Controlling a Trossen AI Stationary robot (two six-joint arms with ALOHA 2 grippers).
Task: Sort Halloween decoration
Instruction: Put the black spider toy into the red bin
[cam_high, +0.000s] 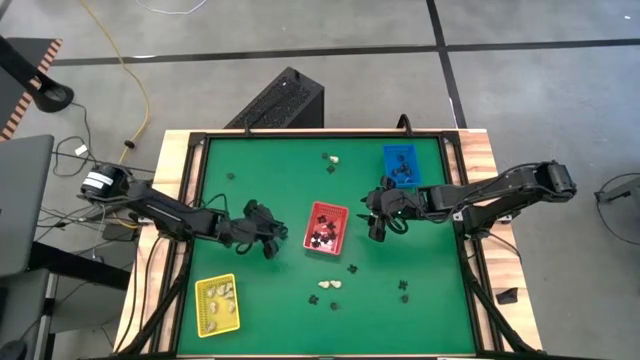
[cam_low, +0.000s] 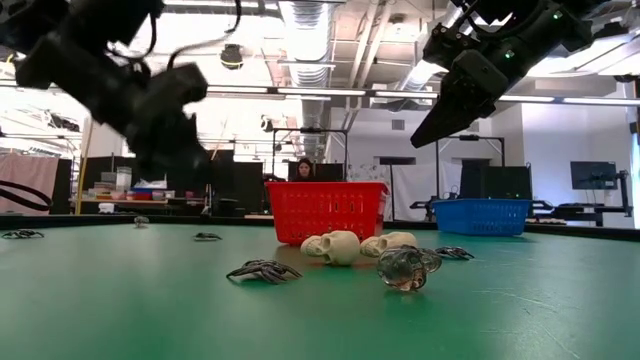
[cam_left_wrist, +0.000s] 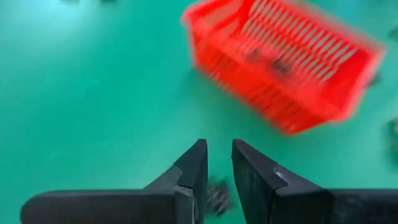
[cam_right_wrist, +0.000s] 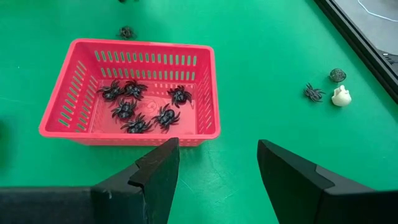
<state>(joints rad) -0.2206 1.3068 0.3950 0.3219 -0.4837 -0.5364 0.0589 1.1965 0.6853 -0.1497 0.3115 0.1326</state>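
**A thin grip near the red tray, and loose pieces still scattered**

We see the left gripper (cam_high: 268, 243) above the green table (cam_high: 260, 180), just beside the red tray (cam_high: 326, 228) on its left. Its fingers stand nearly together, and in the left wrist view a small dark piece (cam_left_wrist: 217, 194) shows between the tips; we cannot tell whether it is truly clamped. The right gripper (cam_high: 378, 228) hangs on the tray's other side with its fingers wide apart and nothing between them.

The Halloween decoration is spread about: black spiders (cam_right_wrist: 138, 107) lie in the red tray, cream skulls (cam_low: 338, 246) and another spider (cam_low: 262, 271) sit on the table in front of it, more pieces near the blue tray (cam_high: 402, 165), and cream lumps in the yellow tray (cam_high: 217, 304).

We judge the main risk to be a slip: the dark piece is tiny and leggy, so a pinch on one leg could let it drop short of the tray. The two arms also crowd the same tray and could clash.

As to heading, the spiders are roughly round with legs splayed every way, so we find no clear long axis; the skulls on the table seem to lie tipped, facing mixed ways.
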